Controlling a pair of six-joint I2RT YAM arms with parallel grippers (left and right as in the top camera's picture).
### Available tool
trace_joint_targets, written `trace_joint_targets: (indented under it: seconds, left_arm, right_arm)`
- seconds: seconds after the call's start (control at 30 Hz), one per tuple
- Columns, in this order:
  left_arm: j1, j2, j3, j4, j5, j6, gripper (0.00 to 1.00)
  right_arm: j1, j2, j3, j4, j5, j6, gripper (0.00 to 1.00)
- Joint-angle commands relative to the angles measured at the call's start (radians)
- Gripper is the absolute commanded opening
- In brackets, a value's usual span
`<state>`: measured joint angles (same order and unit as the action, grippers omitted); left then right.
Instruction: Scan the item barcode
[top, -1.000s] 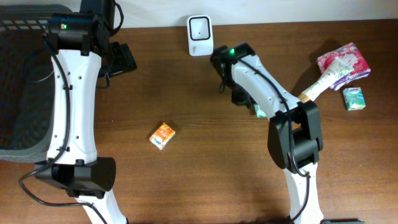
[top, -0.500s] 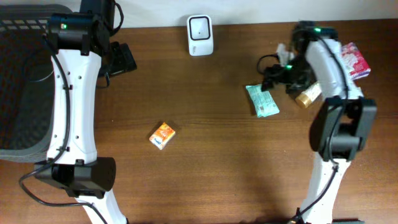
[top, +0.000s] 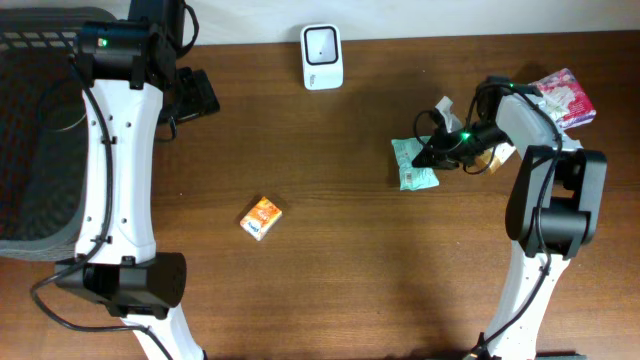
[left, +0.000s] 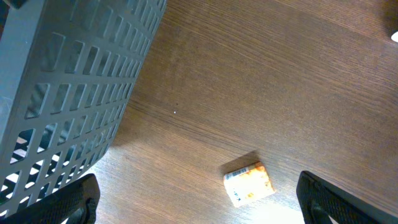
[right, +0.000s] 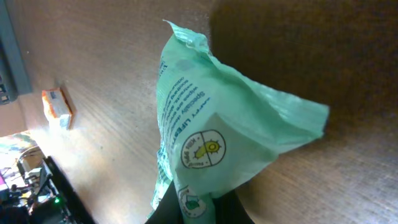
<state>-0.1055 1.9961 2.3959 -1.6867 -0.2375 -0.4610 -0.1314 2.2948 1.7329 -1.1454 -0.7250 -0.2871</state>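
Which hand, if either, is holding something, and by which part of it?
The right hand pinches the green packet by one end. The left hand is open and holds nothing.

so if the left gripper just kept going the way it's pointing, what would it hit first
Probably bare table, with the open left gripper angled down at it. The orange box lies near that line, the basket off to the side; depth is unclear.

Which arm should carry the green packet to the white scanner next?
Right. The right gripper is shut on the green packet, so it only needs to show it to the white scanner. The left gripper hangs open and empty by the grey basket.
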Motion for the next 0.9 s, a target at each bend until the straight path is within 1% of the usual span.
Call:
trace_joint_targets:
  seconds: [0.0,0.03,0.07,0.13,0.17,0.2,0.23,0.27,0.3,0.33,0.37,0.4,0.43,0.47,0.5,0.53,0.57,0.63,0.7,0.73,0.77,0.8,0.83,0.87]
  left_arm:
    - [-0.003,-0.026,0.011,-0.001,-0.011,-0.001,0.99]
    - [-0.003,-0.026,0.011,-0.002,-0.011,-0.001,0.99]
    - [-0.003,-0.026,0.011,-0.001,-0.011,-0.001,0.99]
    - [-0.003,-0.026,0.011,-0.002,-0.011,-0.001,0.99]
    - [-0.003,-0.026,0.011,-0.001,-0.011,-0.001,0.99]
    - [-0.003,-0.026,0.011,-0.001,-0.01,-0.001,0.99]
    - [-0.003,-0.026,0.011,-0.001,-0.01,-0.001,0.99]
    - [-0.003,-0.026,0.011,-0.001,-0.011,-0.001,0.99]
    - [-0.003,-0.026,0.011,-0.002,-0.011,-0.001,0.99]
    - [-0.003,-0.026,0.011,-0.001,-0.011,-0.001,0.99]
    - [-0.003,-0.026,0.011,-0.001,-0.01,-0.001,0.99]
    - [-0.003,-0.026,0.011,-0.001,-0.011,-0.001,0.99]
    - [-0.003,-0.026,0.011,-0.001,-0.011,-0.001,0.99]
    - [-0.003,-0.026,0.011,-0.001,-0.011,-0.001,0.99]
    - [-0.003,-0.026,0.011,-0.001,-0.011,-0.002,0.99]
    - [-0.003,-0.026,0.011,-0.001,-0.011,-0.001,0.99]
    - [-0.003,-0.026,0.011,-0.002,-0.011,-0.001,0.99]
    - [-0.003,-0.026,0.011,-0.001,-0.011,-0.001,0.99]
    - [-0.003,-0.026,0.011,-0.001,-0.011,-0.001,0.99]
    - [-0.003,-0.026,0.011,-0.001,-0.011,-0.001,0.99]
    - [-0.003,-0.026,0.011,-0.001,-0.011,-0.002,0.99]
    - [-0.003,-0.026,0.011,-0.001,-0.011,-0.001,0.99]
    - [-0.003,-0.026,0.011,-0.001,-0.011,-0.001,0.99]
    - [-0.003,-0.026,0.011,-0.001,-0.011,-0.001,0.99]
  right_arm:
    - [0.001,-0.011,0.11,-0.102,0.016,-0.004,0.04]
    - [0.004,-0.019,0.158,-0.148,0.084,0.013,0.04]
    - [0.014,-0.032,0.203,-0.179,0.227,0.102,0.04]
    - [0.074,-0.068,0.244,-0.222,0.582,0.289,0.04]
    - [0.142,-0.076,0.244,-0.236,0.792,0.38,0.04]
    - [0.214,-0.075,0.239,-0.252,1.006,0.522,0.04]
    - [0.275,-0.075,0.23,-0.263,1.129,0.639,0.04]
    - [0.322,-0.074,0.221,-0.264,1.166,0.7,0.04]
    - [0.391,-0.074,0.185,-0.243,1.21,0.724,0.04]
    - [0.47,-0.073,0.112,-0.19,1.25,0.731,0.04]
    - [0.515,-0.066,0.068,-0.151,1.262,0.73,0.04]
    - [0.546,-0.063,0.047,-0.132,1.26,0.73,0.07]
    - [0.571,-0.063,0.038,-0.129,1.256,0.73,0.16]
    - [0.618,-0.063,0.04,-0.125,1.217,0.73,0.37]
    - [0.655,-0.063,0.04,-0.111,1.16,0.73,0.43]
    - [0.686,-0.063,0.04,-0.095,1.096,0.73,0.56]
    - [0.711,-0.063,0.046,-0.086,1.053,0.73,0.65]
    - [0.741,-0.063,0.072,-0.08,1.01,0.724,0.65]
    - [0.747,-0.063,0.099,-0.056,0.866,0.658,0.65]
    - [0.745,-0.063,0.103,-0.053,0.843,0.658,0.65]
    - [0.733,-0.063,0.133,-0.084,0.841,0.658,0.65]
    - [0.694,-0.063,0.2,-0.16,0.841,0.658,0.65]
    - [0.65,-0.063,0.235,-0.201,0.841,0.658,0.65]
    - [0.62,-0.063,0.238,-0.214,0.84,0.658,0.61]
